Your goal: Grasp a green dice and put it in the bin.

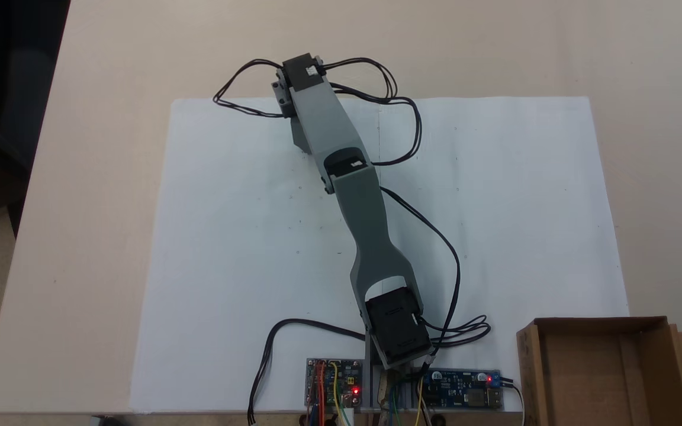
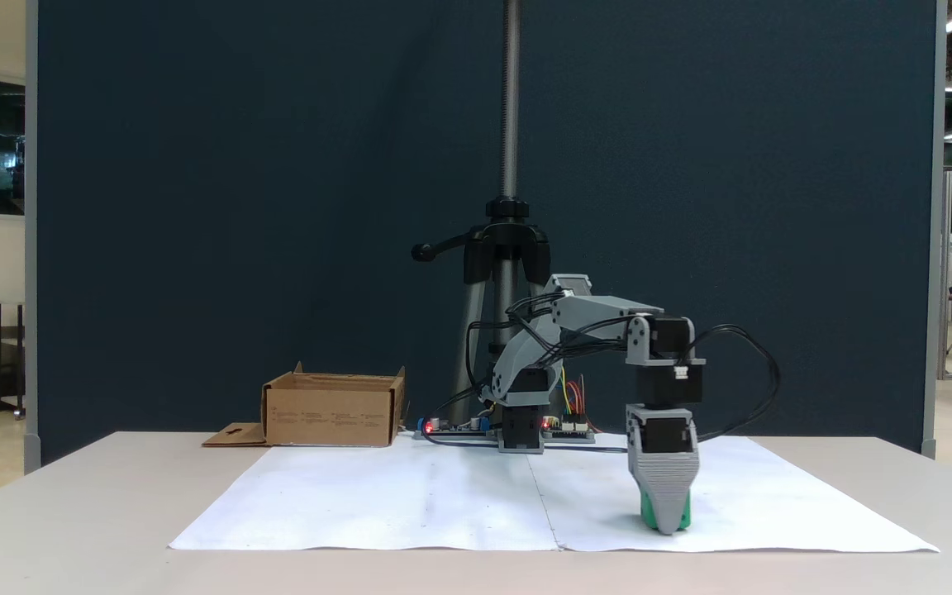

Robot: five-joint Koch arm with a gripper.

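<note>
Dice (image 2: 646, 512), green, sits low on the white paper sheet (image 2: 377, 504) at the tip of the gripper (image 2: 668, 525) in the fixed view from the front; only slivers of green show on either side of the ribbed grey fingers (image 2: 663, 487), which point straight down and reach the sheet. The fingers stand one behind the other from this side, so whether they are spread or pinching the dice cannot be told. In the fixed view from above, the grey arm (image 1: 341, 177) stretches from its base at the near edge out across the sheet, and its far end covers the spot where the dice would be. Cardboard bin (image 2: 331, 409) stands well apart from the dice, at the left in the front view and at the lower right corner (image 1: 598, 370) from above, on the sheet's corner, with its flap lying flat beside it. Circuit boards (image 1: 334, 384) with red lights lie beside the arm's base. The bench (image 1: 98, 177) is pale. A tripod (image 2: 507, 248) stands behind the arm before a dark blue screen (image 2: 236, 207).
</note>
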